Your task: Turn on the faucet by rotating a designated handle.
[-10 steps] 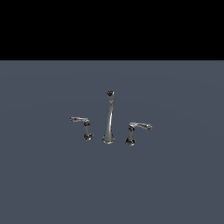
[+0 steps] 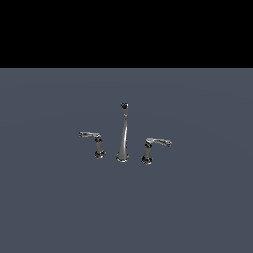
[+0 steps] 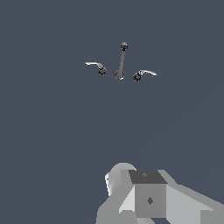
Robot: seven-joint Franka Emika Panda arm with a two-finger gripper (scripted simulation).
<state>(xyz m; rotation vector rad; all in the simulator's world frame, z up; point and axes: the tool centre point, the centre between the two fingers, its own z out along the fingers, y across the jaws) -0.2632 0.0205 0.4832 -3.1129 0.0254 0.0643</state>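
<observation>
The chrome faucet (image 2: pixel 123 134) stands on the dark grey floor, its tall spout ending in a dark tip. The designated handle (image 2: pixel 94 139) sits at the exterior view's left of the spout, with its thin lever pointing left. The twin handle (image 2: pixel 154 147) sits at the right, lever pointing right. The wrist view shows the same faucet (image 3: pixel 121 61), designated handle (image 3: pixel 97 67) and twin handle (image 3: pixel 143 74) from far off. Only a grey blocky part of my gripper (image 3: pixel 144 197) shows, well away from the faucet. Its fingers cannot be made out. The exterior view does not show the gripper.
A flat dark grey floor (image 2: pixel 59 207) spreads around the faucet. A black band fills the upper part of the exterior view.
</observation>
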